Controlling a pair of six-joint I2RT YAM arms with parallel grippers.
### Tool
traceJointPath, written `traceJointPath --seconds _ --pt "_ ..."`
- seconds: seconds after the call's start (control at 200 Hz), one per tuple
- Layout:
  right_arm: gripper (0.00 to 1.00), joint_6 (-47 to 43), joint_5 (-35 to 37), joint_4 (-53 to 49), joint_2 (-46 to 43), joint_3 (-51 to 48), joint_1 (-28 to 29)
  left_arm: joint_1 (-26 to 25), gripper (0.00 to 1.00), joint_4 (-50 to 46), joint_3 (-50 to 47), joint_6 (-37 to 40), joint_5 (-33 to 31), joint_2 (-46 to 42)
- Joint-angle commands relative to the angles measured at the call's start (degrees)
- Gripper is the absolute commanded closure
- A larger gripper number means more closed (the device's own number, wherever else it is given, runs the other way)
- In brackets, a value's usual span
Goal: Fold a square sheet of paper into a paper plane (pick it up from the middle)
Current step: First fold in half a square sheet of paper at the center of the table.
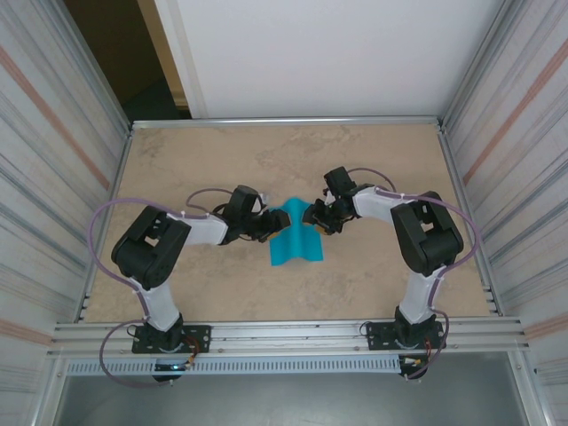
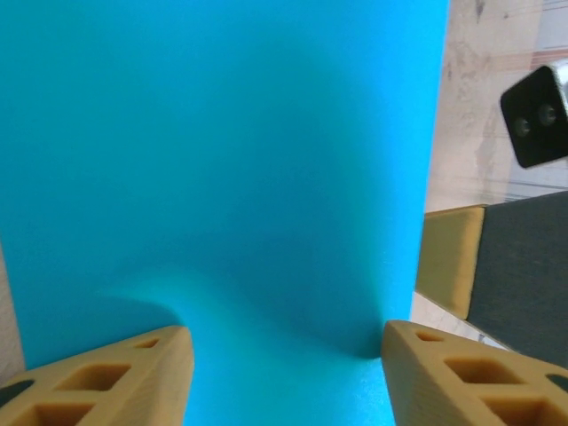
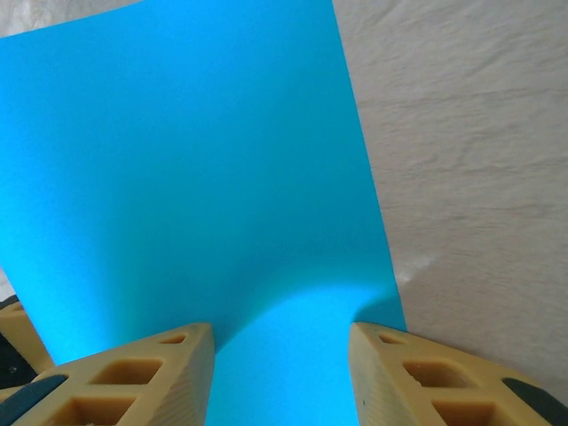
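Observation:
The square sheet of paper (image 1: 294, 244), teal-blue, lies mid-table and is humped into a ridge that runs away from the arms. My left gripper (image 1: 268, 223) is at its left far side and my right gripper (image 1: 311, 216) at its right far side, facing each other. In the left wrist view the sheet (image 2: 231, 169) bulges between the tan fingers (image 2: 133, 373), and my left gripper (image 2: 286, 342) has its jaws well apart. In the right wrist view the sheet (image 3: 186, 169) buckles up between the fingers (image 3: 417, 373), and my right gripper (image 3: 282, 335) has its jaws apart too.
The table (image 1: 204, 151) is beige and stone-patterned, with a metal rail (image 1: 284, 121) at the back and corrugated walls on both sides. A tan finger of the right gripper (image 2: 451, 257) and its black camera (image 2: 537, 115) show past the paper's edge.

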Motion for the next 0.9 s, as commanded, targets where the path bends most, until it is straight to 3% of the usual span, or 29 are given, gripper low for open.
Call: traceJointPath --seconds 0.0,0.14,0.301,0.742,0.892 --pt "0.57 0.48 0.59 -1.85 3.67 -0.46 1.16 0.37 0.36 1.17 -2.23 -0.36 0.98 0.00" --pt "0.57 0.87 0.12 -1.16 4.29 -0.19 1.71 0.29 0.25 1.55 -1.49 0.86 2.18 -0.15" --pt "0.57 2.03 -1.92 1.12 4.61 -0.93 1.94 0.14 0.26 -3.96 0.67 2.39 1.25 0.34" --pt "0.60 4.75 -6.19 5.92 4.16 -2.83 1.89 -0.19 0.43 -9.81 4.57 5.16 1.14 1.90" --pt "0.60 5.11 -6.49 6.95 2.82 -4.02 0.96 -0.02 0.55 -10.86 5.42 6.59 1.08 1.67"
